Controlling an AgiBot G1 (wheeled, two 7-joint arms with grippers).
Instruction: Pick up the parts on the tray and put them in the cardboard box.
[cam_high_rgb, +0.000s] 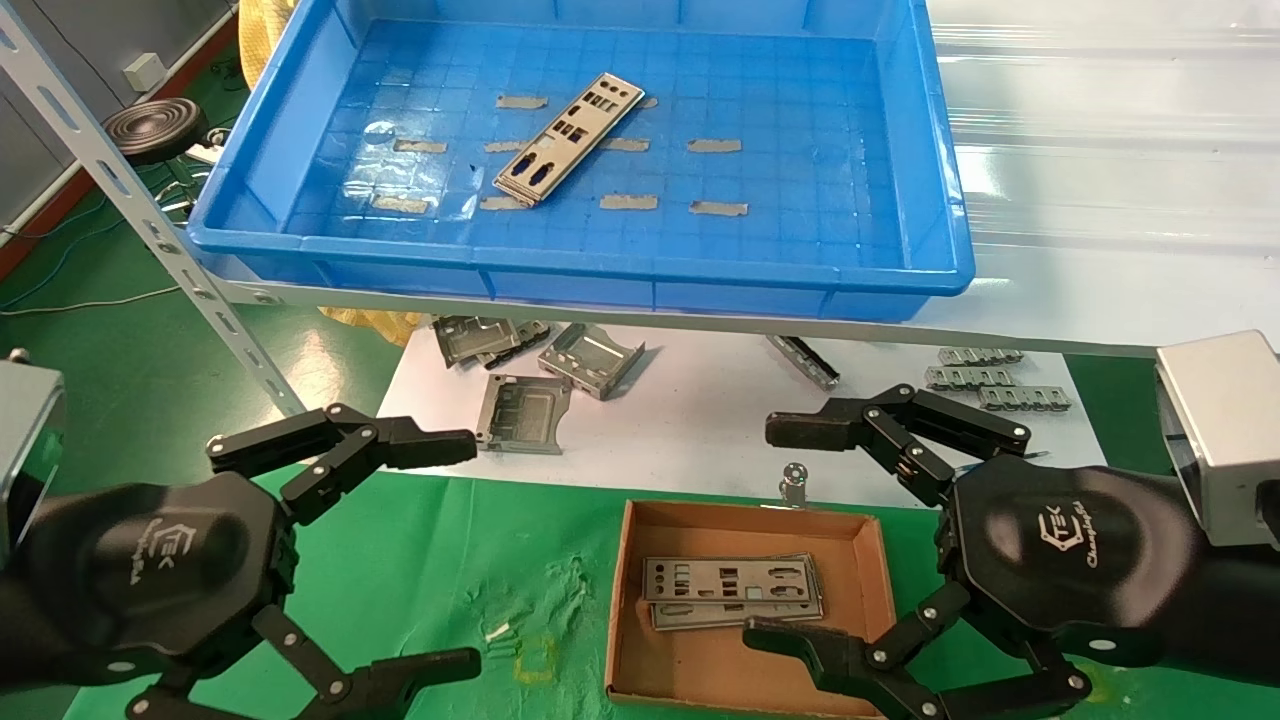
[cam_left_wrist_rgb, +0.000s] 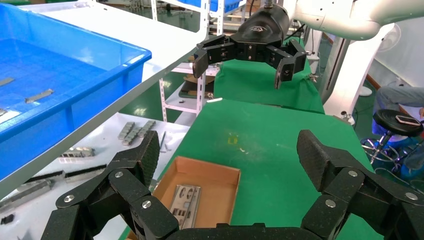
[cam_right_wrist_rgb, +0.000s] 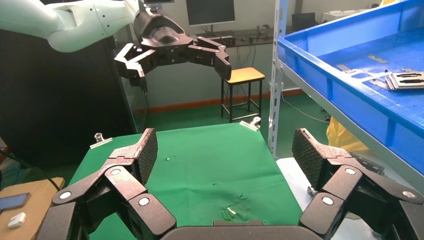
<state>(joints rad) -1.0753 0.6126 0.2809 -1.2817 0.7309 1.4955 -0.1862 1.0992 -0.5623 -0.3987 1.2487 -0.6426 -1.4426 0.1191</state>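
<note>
Both claws stood wide and empty: the right gripper (cam_high_rgb: 770, 530) hovered over the cardboard box (cam_high_rgb: 630, 600), its lower finger hiding part of the stacked parts (cam_high_rgb: 730, 585) inside, while the left gripper (cam_high_rgb: 445, 550) hung above the green cloth (cam_high_rgb: 450, 560). One more part (cam_high_rgb: 568, 135) lay aslant on the blue tray (cam_high_rgb: 880, 200). Both arms were cut off at the frame edges.
</note>
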